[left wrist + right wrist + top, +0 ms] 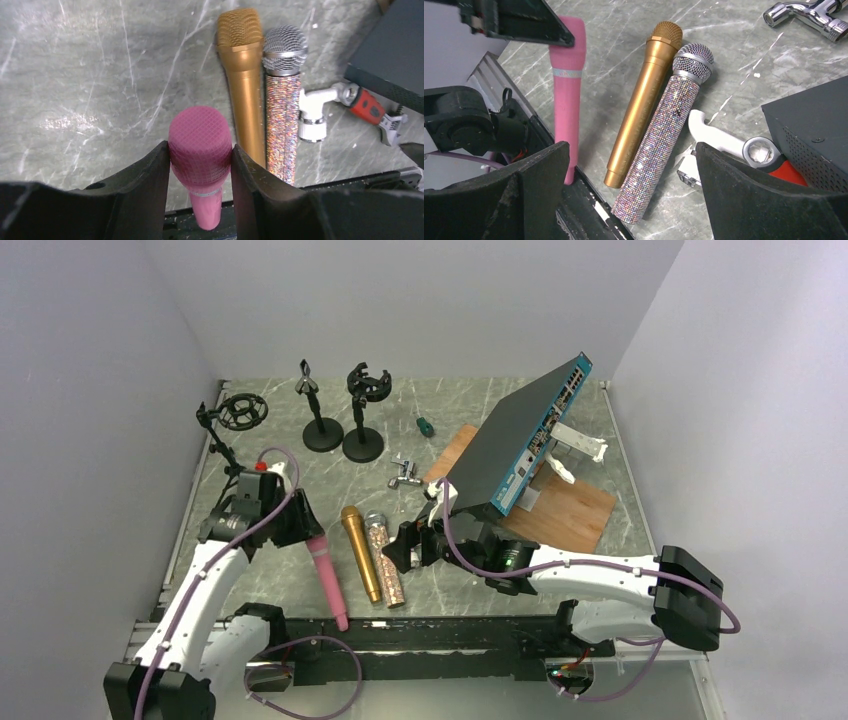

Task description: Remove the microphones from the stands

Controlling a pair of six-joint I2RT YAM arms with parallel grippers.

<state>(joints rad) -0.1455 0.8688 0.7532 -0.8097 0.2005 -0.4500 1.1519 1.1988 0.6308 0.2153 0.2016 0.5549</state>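
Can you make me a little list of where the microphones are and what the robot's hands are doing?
pink microphone: head pinched between the fingers of the left gripper
gold microphone: lying flat, right beside the glitter microphone
right gripper: open, holding nothing
stands: at the back, no microphone in them

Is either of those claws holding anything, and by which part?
The left gripper clamps the pink microphone by its mesh head; the right gripper is open and holds nothing.
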